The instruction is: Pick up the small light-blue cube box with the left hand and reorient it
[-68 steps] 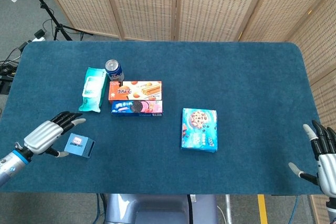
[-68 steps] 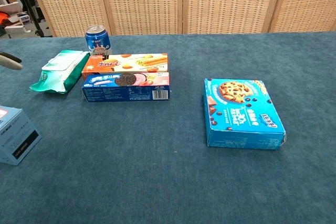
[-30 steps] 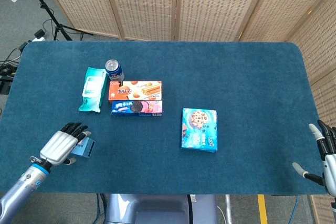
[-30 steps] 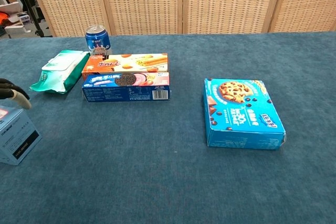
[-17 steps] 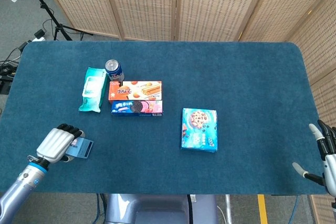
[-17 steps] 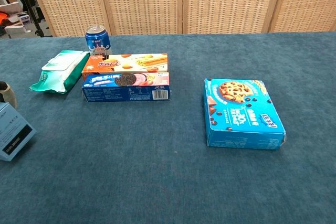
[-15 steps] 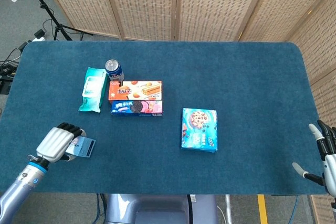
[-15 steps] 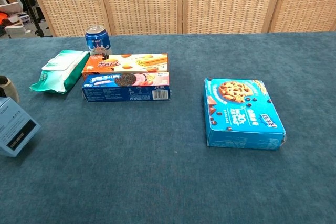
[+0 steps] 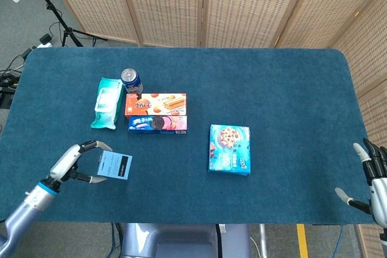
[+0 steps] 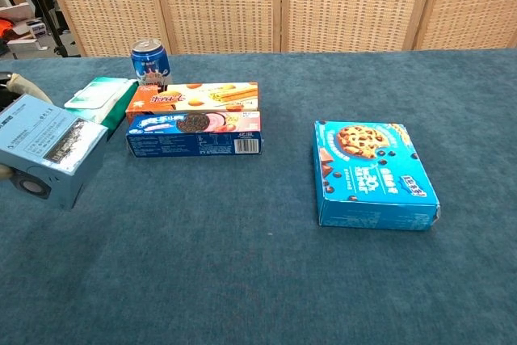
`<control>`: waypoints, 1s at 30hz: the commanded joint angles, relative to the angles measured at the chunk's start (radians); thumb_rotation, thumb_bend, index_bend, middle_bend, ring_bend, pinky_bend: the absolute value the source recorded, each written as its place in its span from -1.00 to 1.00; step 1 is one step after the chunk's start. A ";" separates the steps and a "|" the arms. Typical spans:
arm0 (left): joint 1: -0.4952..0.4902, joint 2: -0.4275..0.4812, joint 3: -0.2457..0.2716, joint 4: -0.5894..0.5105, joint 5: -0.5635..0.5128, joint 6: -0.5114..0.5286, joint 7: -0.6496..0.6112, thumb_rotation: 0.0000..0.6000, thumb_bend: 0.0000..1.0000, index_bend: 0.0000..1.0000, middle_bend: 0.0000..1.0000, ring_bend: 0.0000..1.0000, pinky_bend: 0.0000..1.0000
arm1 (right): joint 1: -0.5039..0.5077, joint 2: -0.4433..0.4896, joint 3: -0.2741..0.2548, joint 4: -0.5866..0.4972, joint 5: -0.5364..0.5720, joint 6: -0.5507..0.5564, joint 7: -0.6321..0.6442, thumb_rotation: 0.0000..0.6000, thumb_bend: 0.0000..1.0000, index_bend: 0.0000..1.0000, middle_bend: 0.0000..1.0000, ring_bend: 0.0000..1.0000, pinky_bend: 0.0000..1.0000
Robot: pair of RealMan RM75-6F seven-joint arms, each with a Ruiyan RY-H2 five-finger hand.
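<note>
The small light-blue cube box (image 9: 115, 165) hangs tilted above the table's near-left part, a printed light-blue face with a dark bar facing up. My left hand (image 9: 74, 163) grips it from the left, with fingers over its far edge and the thumb under its near edge. In the chest view the box (image 10: 52, 149) is raised at the far left and covers part of the green pack; only a fingertip (image 10: 17, 82) shows behind it. My right hand (image 9: 373, 187) stays at the near-right table edge, fingers spread and holding nothing.
A green wipes pack (image 9: 107, 103), a blue can (image 9: 131, 81), an orange biscuit box (image 9: 155, 104) and a blue sandwich-cookie box (image 9: 157, 124) are clustered beyond the held box. A blue chocolate-chip cookie box (image 9: 230, 148) lies mid-table. Wicker screens stand behind the table.
My left hand closed on the box, lifted it off the cloth and carried it rightward, turning it so a different face points up. The right hand barely moved.
</note>
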 commanded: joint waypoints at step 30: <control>0.028 -0.221 0.045 0.340 -0.033 0.012 0.044 1.00 -1.00 -0.75 -1.00 -1.00 -1.00 | -0.001 0.004 0.007 -0.008 0.012 0.002 0.004 1.00 -1.00 -1.00 -1.00 -1.00 -1.00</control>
